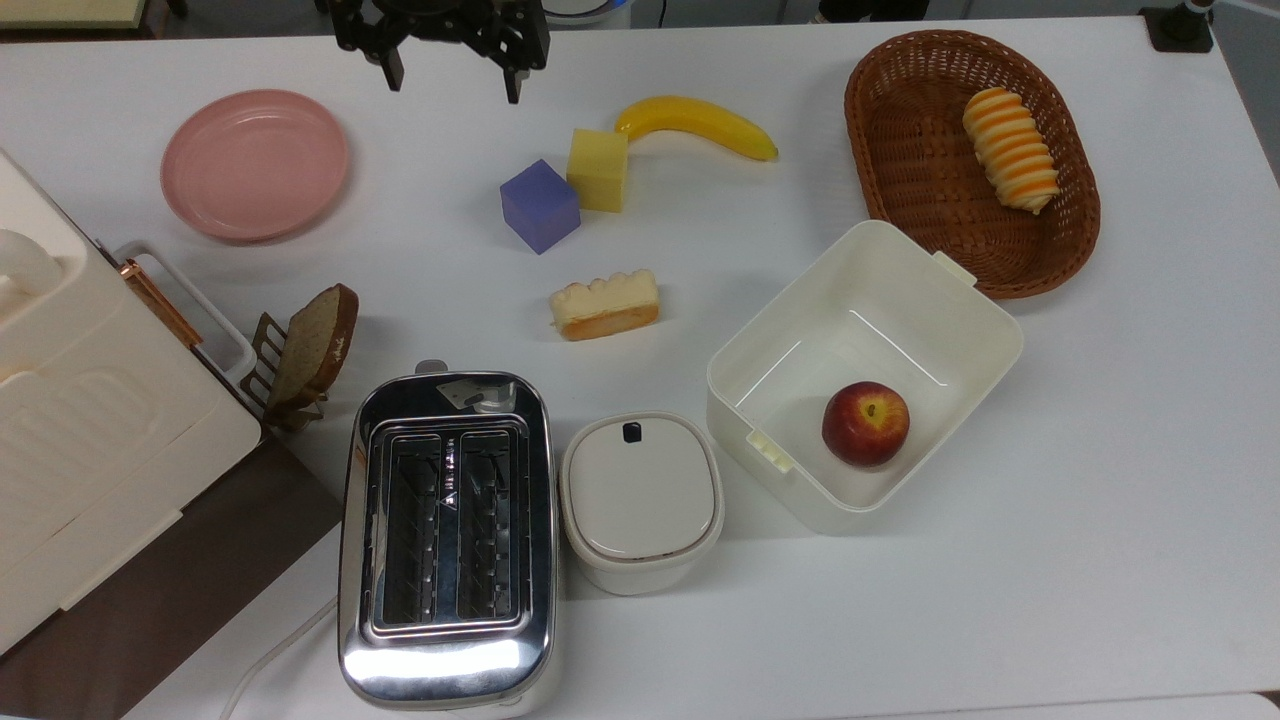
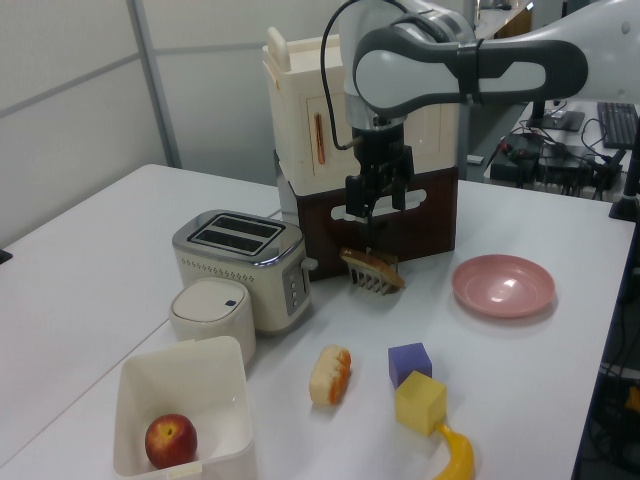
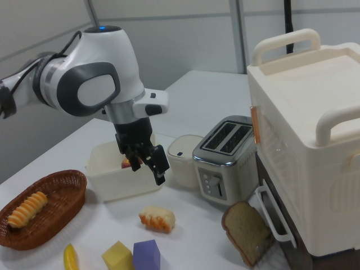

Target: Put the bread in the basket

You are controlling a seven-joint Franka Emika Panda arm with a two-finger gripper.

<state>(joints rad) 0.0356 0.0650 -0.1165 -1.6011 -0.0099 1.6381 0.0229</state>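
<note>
Top view: bread [image 1: 605,305] lies mid-table, untouched; basket [image 1: 905,150] sits at a far corner; claw [image 1: 452,75] hangs open, empty, awaiting descent.

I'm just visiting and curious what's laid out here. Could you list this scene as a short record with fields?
Table: white table
Gripper: gripper open, holding nothing, raised above the table
Bread: bread on the table, in the middle, apart from the gripper
Basket: basket at the top view's upper right, holding a striped roll
Tub: white tub with an apple inside
Other food: banana, brown slice on a rack
Blocks: purple cube, yellow cube, touching
Kitchenware: toaster, pink plate
</note>
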